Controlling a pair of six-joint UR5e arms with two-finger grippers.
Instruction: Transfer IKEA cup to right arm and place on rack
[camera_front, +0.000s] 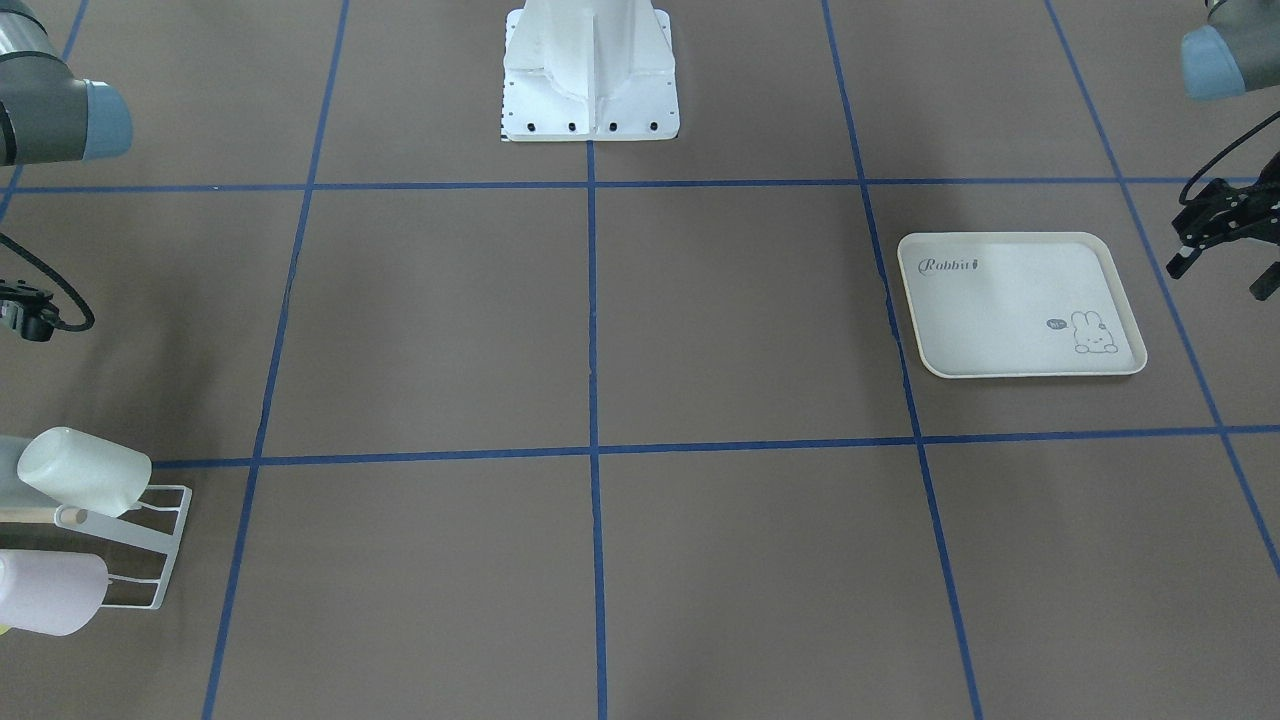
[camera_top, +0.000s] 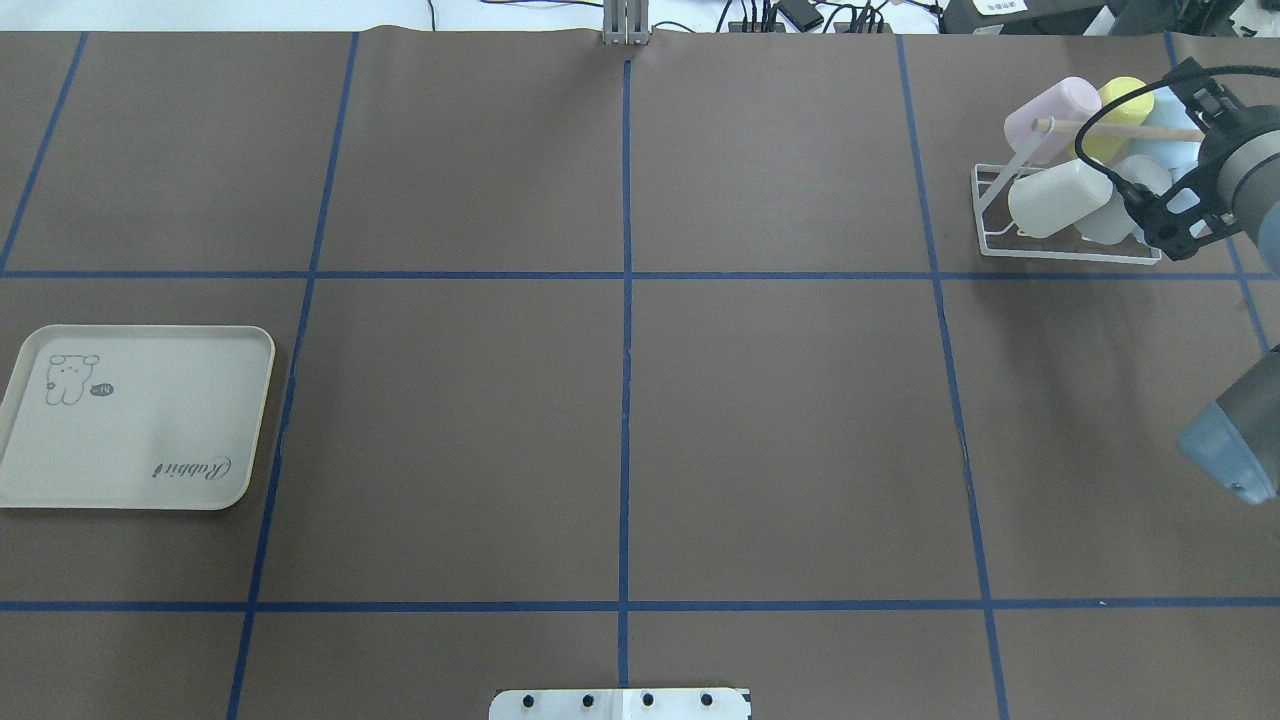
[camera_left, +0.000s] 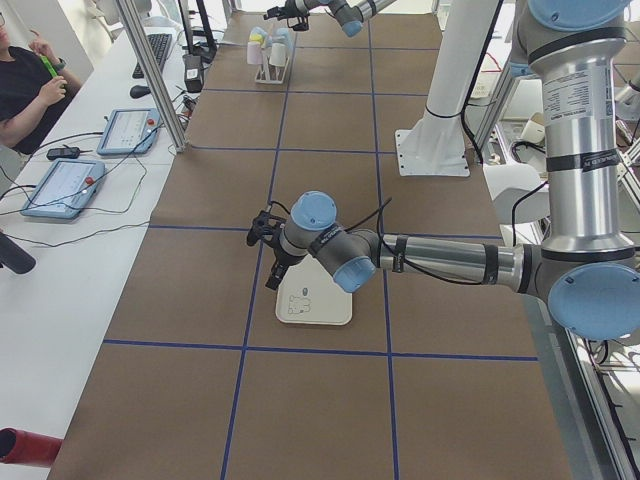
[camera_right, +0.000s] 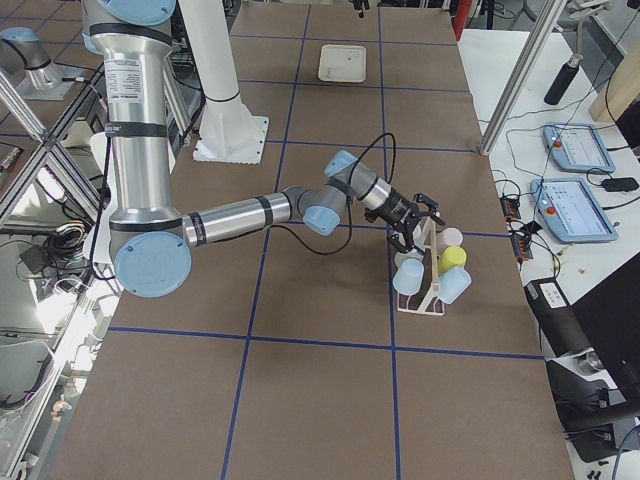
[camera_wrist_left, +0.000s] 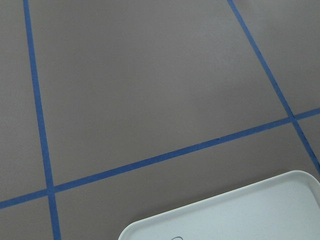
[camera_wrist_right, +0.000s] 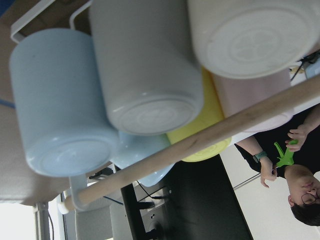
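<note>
Cups (camera_top: 1058, 197) of plain plastic, likely light, stiff and a little slick, all sit tipped on the rack (camera_top: 1050, 256); any one is best pinched across its rim. The right gripper (camera_top: 1160, 215) hovers just beside the rack, and its jaws stand wide open. The left gripper (camera_front: 1222, 272), well apart from the rack, is spread and empty near a tray (camera_front: 1000, 310) printed "Rabbit".

— Status of the left arm (camera_left: 440, 262)?
— Stretched out low, forearm level. The left gripper (camera_front: 1220, 279) points down, fingers spread, empty.
— And the right arm (camera_right: 240, 212)?
— Also extended. The right gripper (camera_top: 1165, 215) has its fingers parted, empty.
</note>
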